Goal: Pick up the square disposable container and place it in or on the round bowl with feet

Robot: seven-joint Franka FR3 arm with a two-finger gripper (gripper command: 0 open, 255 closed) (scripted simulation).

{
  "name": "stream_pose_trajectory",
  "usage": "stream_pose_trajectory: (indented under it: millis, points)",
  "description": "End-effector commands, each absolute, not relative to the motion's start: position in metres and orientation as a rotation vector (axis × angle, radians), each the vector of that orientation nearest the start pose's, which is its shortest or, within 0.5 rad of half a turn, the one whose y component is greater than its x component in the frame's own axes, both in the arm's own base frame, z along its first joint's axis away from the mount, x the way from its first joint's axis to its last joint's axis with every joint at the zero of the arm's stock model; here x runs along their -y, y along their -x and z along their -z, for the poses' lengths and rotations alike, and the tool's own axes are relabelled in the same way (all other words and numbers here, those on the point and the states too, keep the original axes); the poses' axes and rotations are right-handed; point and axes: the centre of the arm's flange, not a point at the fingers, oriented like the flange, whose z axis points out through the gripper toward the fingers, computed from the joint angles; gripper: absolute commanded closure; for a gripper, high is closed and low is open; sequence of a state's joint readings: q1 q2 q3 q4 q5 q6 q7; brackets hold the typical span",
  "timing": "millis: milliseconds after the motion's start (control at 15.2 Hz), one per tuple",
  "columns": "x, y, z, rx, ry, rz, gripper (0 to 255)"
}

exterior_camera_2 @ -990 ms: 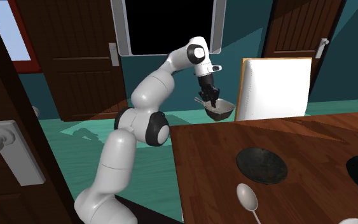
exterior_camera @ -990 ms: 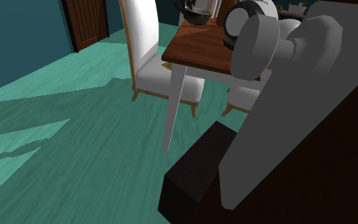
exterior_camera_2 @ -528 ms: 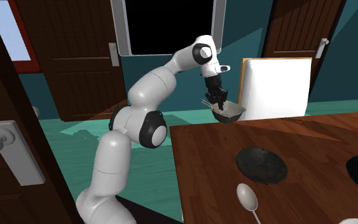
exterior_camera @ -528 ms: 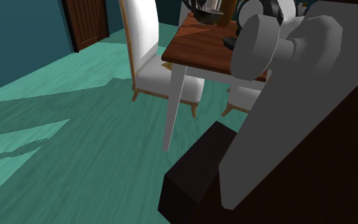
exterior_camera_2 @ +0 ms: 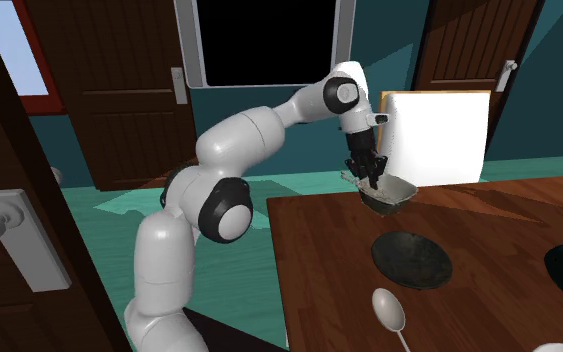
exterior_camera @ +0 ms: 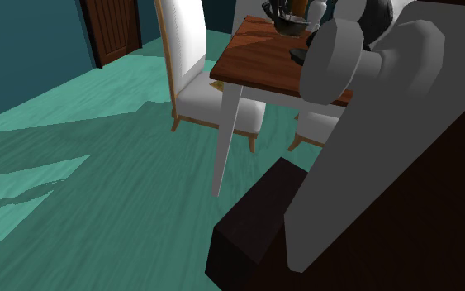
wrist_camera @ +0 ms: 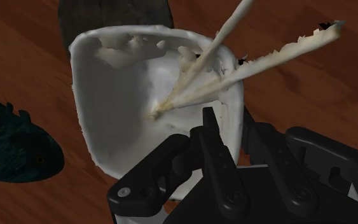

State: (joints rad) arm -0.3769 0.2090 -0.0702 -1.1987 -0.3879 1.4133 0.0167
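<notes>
Black end effector (exterior_camera_2: 369, 183) at the tip of a white arm was closed on one wall of a square white container (exterior_camera_2: 389, 195), holding it in the air above the far edge of a brown wooden bench (exterior_camera_2: 339, 300). From the wrist camera, one finger sat inside the square white container (wrist_camera: 139, 108) and the other outside, pinching the rim between them. Two pale sticks (wrist_camera: 260, 62) leaned out of the square white container over the pinched side.

A dark round bowl (exterior_camera_2: 412, 259) sat on the bench just past the square white container, towards the camera in the second exterior view. Its feet could not be made out. A pale spoon (exterior_camera_2: 389, 310) lay nearer still, and a dark teal object (wrist_camera: 18, 149) rested on the bench off to one side.

The step in hand looked like the carry to the dark round bowl. Doing it well would probably mean:
- Moving slowly, since a one-wall pinch could let the load swing.
- Keeping the load level so the pale sticks would stay in.
- Centring it over the dark round bowl before lowering.
- Letting go only once its base was resting inside.
</notes>
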Motion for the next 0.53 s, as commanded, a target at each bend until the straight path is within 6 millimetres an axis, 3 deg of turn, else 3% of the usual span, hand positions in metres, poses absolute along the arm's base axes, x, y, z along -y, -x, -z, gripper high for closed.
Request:
stream_pose_trajectory:
  millis: [0, 462]
  points:
    - [0.313, -0.503, -0.674, -0.913, 3.408, -0.138, 255]
    - [0.387, -0.448, -0.672, -0.913, 3.408, -0.138, 255]
